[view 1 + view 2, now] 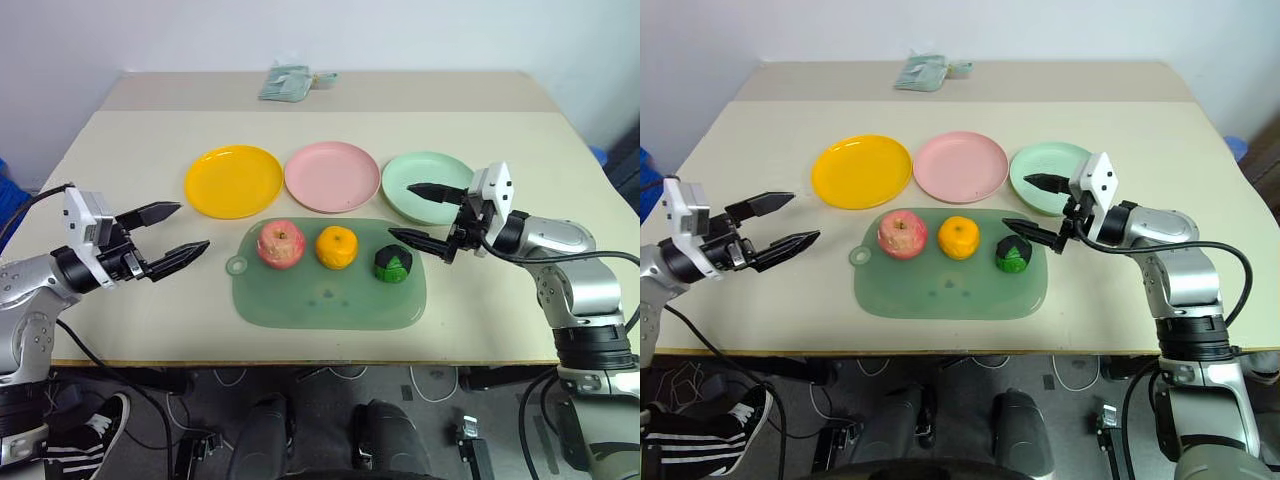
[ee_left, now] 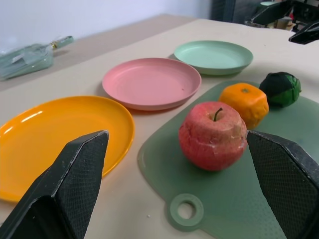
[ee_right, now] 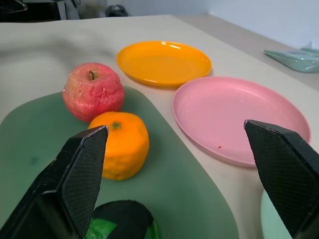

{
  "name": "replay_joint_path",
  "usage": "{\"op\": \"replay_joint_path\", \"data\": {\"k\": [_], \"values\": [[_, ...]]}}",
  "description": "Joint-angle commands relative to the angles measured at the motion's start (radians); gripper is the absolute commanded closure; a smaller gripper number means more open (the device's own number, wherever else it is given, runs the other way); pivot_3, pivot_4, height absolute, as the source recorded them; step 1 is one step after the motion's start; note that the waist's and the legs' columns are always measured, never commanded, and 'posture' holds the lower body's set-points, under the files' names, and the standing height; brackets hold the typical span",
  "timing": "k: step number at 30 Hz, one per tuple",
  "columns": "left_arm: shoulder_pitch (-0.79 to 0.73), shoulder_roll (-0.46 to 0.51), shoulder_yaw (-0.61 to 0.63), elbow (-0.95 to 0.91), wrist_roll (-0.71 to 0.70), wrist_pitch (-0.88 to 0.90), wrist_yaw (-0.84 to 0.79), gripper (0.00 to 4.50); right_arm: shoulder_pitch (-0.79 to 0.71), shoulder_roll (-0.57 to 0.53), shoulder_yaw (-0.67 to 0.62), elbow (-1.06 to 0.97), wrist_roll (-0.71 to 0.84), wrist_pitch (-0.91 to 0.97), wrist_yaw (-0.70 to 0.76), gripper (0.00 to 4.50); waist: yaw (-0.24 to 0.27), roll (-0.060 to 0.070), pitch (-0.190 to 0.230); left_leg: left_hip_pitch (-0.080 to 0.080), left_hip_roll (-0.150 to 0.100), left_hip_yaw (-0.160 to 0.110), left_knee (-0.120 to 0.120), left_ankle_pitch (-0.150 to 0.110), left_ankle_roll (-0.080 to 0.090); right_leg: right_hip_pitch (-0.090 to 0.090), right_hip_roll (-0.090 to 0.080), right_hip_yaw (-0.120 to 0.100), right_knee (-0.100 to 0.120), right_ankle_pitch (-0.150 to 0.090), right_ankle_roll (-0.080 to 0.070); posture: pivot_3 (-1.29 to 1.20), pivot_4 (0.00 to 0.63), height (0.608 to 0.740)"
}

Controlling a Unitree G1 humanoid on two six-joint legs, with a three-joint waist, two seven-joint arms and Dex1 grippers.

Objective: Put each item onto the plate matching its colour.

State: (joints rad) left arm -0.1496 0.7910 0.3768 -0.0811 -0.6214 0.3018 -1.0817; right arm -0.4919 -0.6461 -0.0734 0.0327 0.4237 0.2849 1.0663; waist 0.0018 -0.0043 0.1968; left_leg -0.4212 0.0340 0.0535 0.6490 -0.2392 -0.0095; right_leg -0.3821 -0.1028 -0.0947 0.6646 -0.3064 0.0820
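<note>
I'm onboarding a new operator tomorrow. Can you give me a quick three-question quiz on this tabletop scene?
1. True or false: the apple already lies on the pink plate.
2. Which fruit on the cutting mat lies nearest the right gripper? A) apple B) mandarin C) green piece
3. Fill in: the left gripper has its jaws ____.

Key: 1 false, it lies on the mat; 2 C; 3 open.
</note>
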Motion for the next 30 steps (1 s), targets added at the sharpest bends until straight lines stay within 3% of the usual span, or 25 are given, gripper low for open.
{"op": "replay_joint_path", "data": {"k": [1,10,18,30], "values": [[0.014,-0.01,0.027,-0.037,-0.013,-0.015,0.012,0.0,-0.044,-0.012,-0.002,-0.011,0.008,0.002,0.013,0.05,0.0,0.0,0.0,0.0,0.0,0.0,0.0,0.0,0.0,0.0,0.0,0.0,0.0,0.0,0.0,0.0,0.15,0.74],[0.06,-0.034,0.039,-0.075,-0.02,-0.02,0.04,0.0,-0.069,-0.004,0.013,0.009,-0.004,-0.002,0.026,0.05,-0.011,0.0,0.0,0.0,0.0,0.0,0.0,0.0,0.0,0.0,0.0,0.0,0.0,0.001,0.0,0.0,0.15,0.74],[0.026,0.009,0.051,-0.003,-0.008,-0.035,0.004,0.0,-0.064,0.009,0.025,-0.053,0.013,0.046,0.007,0.05,-0.014,0.0,0.0,0.0,0.0,0.0,0.0,0.0,0.0,0.0,0.0,0.0,0.0,0.001,0.0,0.0,0.15,0.74],[0.05,0.024,0.091,-0.023,-0.013,-0.026,0.011,0.0,-0.102,0.043,0.036,0.023,-0.01,-0.006,0.014,0.05,-0.014,0.0,0.0,0.0,0.0,0.0,0.0,0.0,0.0,-0.001,0.0,0.0,0.0,0.001,0.0,0.0,0.15,0.74]]}}
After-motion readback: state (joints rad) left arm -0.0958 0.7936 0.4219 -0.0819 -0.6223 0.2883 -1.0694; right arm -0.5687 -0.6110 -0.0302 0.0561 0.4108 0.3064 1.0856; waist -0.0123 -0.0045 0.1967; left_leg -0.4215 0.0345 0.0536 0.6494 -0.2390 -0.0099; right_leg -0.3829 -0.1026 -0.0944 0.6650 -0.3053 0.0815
